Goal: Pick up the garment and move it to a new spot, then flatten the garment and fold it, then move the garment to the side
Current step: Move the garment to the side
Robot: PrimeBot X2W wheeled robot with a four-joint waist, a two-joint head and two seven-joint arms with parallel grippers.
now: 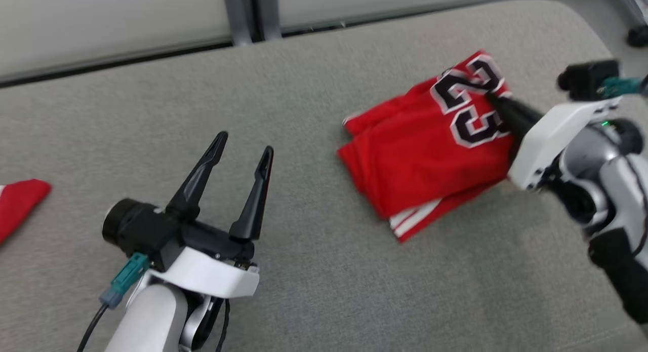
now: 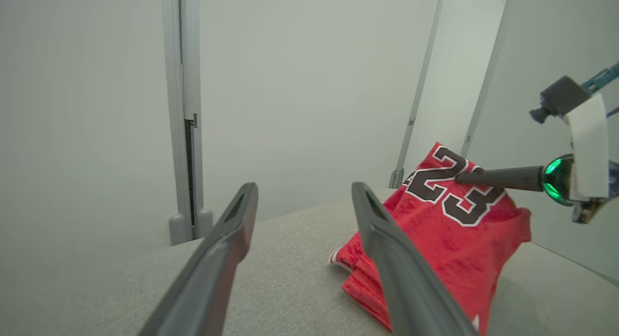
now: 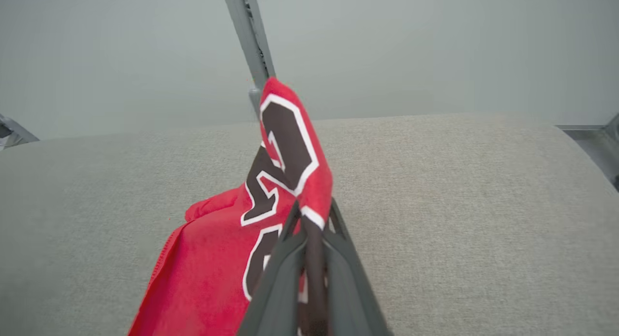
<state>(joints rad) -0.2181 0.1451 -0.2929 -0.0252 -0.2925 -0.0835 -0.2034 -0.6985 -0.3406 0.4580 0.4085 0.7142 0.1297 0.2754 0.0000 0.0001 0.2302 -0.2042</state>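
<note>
The garment is a red jersey with a black "23" edged in white, folded into a bundle on the grey cushioned surface at the right. My right gripper is shut on its far right edge by the number, and that edge is lifted. In the right wrist view the cloth stands up pinched between my dark fingers. My left gripper hovers open over the surface at lower left, well apart from the jersey. The left wrist view shows the garment beyond my open fingers.
Grey fabric surface spreads across the scene, its rounded far edge meeting pale wall panels and a grey post. Another piece of red cloth lies at the far left edge.
</note>
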